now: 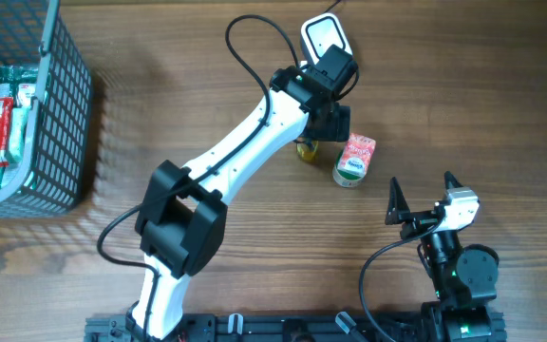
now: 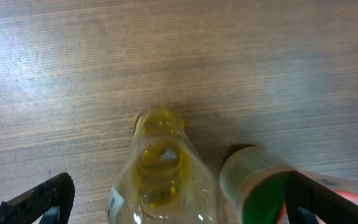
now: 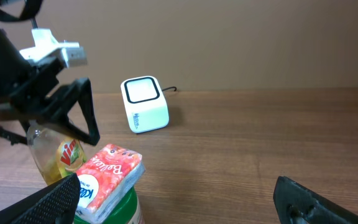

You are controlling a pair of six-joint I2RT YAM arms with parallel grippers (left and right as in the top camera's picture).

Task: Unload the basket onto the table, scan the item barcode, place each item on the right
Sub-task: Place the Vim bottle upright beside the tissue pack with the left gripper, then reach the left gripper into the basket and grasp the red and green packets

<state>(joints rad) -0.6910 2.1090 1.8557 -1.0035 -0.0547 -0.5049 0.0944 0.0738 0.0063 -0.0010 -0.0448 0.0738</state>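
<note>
Clear-plastic and narrow, the yellow-liquid bottle (image 3: 53, 155) stood upright on the brown wooden table (image 1: 207, 57) between the wide-spread jaws of the left gripper (image 2: 178, 186), which held nothing. A finger clipping it on the way out could tip it into the red-and-white packet (image 3: 107, 169) perched on a green-lidded tub (image 3: 128, 200) just beside it at three o'clock. Its yellow-and-red label showed no readable barcode. The white cube-shaped scanner (image 3: 145, 104) sat apart at twelve o'clock. The right gripper (image 1: 422, 185), likewise open and empty, waited at five o'clock.

Bottle (image 2: 160, 174) just beside can (image 2: 248, 182), scanner (image 3: 145, 102) behind.
</note>
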